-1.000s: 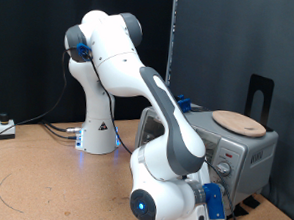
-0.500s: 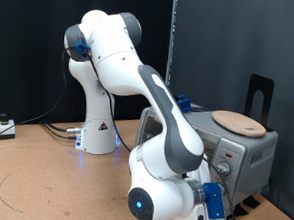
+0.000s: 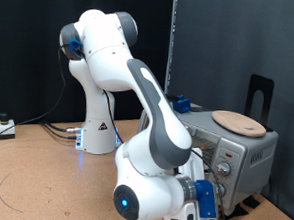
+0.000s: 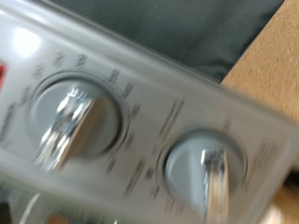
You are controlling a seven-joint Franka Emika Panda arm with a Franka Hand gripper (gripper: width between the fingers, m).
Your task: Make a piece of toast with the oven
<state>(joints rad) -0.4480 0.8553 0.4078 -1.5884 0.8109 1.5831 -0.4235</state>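
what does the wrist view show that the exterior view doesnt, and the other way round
Only the wrist view: a blurred close-up of two silver knobs with printed dial markings around them.

Only the exterior view: the whole white arm and the round wooden plate on top of the oven. The pincer is hidden low behind the wrist.

Both: the oven's grey control panel and the brown table. No toast shows in either.

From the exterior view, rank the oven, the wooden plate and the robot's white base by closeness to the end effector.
1. Oven, right beside the end effector, at the view's lower right.
2. Wooden plate, on top of the oven.
3. White base, farther back, left of centre.
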